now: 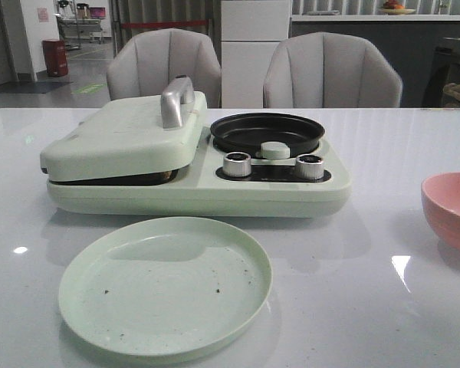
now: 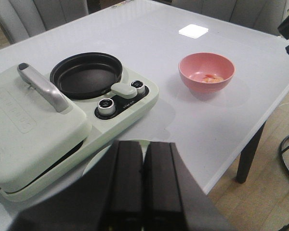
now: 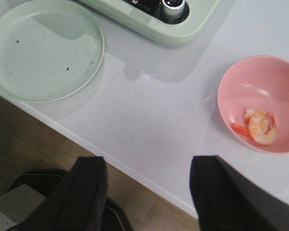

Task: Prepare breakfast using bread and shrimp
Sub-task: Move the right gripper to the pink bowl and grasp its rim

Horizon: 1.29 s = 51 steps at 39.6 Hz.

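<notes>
Round pale-green plate [image 1: 165, 285], lower centre, lies bare but for crumbs. Curled orange-marked shrimp [image 3: 258, 126] sits in the pink bowl [image 3: 241, 82] at right; bread not visible. Green sandwich maker [image 1: 123, 138] is closed. Left pincer [image 2: 143, 192] nearly closed, likely on something; right pincer [image 3: 147, 192] open. Judged: assembly not begun.

Open-plan dining or demo area inside a larger building, not a private kitchen. Glossy white table [image 1: 383, 299] on a wood floor [image 2: 274, 192]. Two grey upholstered chairs [image 1: 164, 65] pulled up on the far side. Mint-green breakfast cooker [image 1: 195, 165], matching plate [image 1: 165, 287], pink bowl [image 1: 451, 208] laid out. Behind: white counter [image 1: 353, 17], red bin [image 1: 54, 57], long corridor with carts.
</notes>
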Tool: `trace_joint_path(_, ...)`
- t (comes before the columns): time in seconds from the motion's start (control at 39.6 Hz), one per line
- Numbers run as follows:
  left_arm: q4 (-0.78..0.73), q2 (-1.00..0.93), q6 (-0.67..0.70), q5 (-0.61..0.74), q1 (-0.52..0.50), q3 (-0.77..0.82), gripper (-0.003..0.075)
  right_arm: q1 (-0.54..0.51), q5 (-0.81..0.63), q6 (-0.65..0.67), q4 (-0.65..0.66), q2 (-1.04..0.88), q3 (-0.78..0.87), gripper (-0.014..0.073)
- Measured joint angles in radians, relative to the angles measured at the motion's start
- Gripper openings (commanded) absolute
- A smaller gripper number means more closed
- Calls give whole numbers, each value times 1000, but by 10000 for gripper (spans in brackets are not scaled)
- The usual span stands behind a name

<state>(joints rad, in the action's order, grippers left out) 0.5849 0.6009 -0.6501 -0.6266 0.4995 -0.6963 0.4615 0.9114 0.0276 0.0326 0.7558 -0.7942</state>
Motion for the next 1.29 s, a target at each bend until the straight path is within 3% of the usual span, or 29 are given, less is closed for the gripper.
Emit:
trace_joint_path(0.43, 0, 0, 0, 36, 0, 0, 101, -24, -62, 0, 12, 97, -5, 486)
trace_joint_path(0.91, 0, 0, 0, 40, 0, 0, 101, -535, -81, 0, 18, 418, -124, 486)
trace_joint_path(1.09, 0, 0, 0, 40, 0, 0, 101, -624, -139, 0, 21, 568, -159, 486)
trace_joint_path(1.29, 0, 0, 0, 40, 0, 0, 101, -635, -238, 0, 32, 727, -179, 486)
